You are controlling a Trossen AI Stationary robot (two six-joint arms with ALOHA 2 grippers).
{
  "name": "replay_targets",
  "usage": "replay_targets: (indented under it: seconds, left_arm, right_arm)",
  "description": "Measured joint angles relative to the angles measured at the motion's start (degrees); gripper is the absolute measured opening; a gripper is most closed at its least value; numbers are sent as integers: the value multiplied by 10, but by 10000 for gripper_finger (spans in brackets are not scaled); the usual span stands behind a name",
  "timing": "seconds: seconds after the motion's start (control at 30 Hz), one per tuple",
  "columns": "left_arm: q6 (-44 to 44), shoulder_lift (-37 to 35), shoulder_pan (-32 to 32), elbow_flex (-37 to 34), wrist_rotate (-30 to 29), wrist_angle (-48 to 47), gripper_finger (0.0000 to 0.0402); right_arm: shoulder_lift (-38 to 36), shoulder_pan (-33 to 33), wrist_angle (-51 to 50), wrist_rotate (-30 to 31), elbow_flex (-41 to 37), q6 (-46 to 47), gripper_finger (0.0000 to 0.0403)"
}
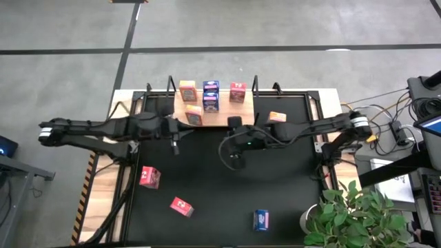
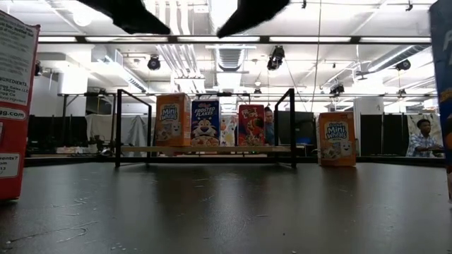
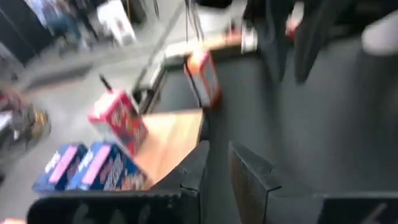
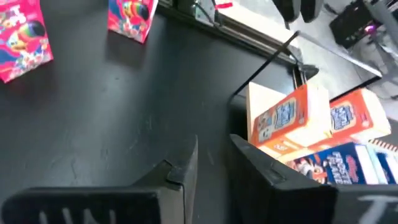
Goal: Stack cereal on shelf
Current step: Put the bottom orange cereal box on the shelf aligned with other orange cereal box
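Observation:
The shelf [image 1: 219,118], a light-wood board with black posts, lies at the mat's far middle. Standing on it are two orange cereal boxes [image 1: 187,90] [image 1: 194,114], two blue ones [image 1: 211,95] and a red one [image 1: 237,91]. Another orange box [image 1: 277,116] stands on the mat just right of the shelf. Two red boxes [image 1: 149,176] [image 1: 182,206] and a blue box [image 1: 261,220] sit on the near mat. My left gripper [image 3: 216,165] hovers off the shelf's near left corner. My right gripper [image 4: 213,158] hovers off its near right part. Each shows a narrow gap with nothing in it.
A potted plant [image 1: 351,213] stands at the near right corner, with cables and equipment [image 1: 396,127] beyond the right edge. Close to the low camera stand a red box [image 2: 14,106] and a blue one [image 2: 445,92]. A person [image 2: 422,137] sits in the room behind.

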Motion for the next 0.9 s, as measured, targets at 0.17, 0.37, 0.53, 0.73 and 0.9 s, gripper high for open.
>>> replay_targets:
  seconds: [0.17, 0.37, 0.53, 0.73, 0.9]
  left_arm:
    - [-3, 77, 37, 95, 0, -153, 74]
    - [54, 144, 106, 151, 5, -218, 159]
    - [119, 182, 178, 155, 55, -214, 235]
    - [167, 222, 251, 155, 135, -186, 272]
    - [200, 245, 285, 155, 159, -182, 270]
  right_arm:
    - [-46, 0, 59, -1, -81, -15, 70]
    - [-77, 0, 133, -2, -148, -45, 73]
    - [-102, 0, 151, -2, -184, -55, 74]
    - [-126, 0, 158, -5, -215, -54, 68]
    - [-138, 0, 174, -5, -233, -54, 68]
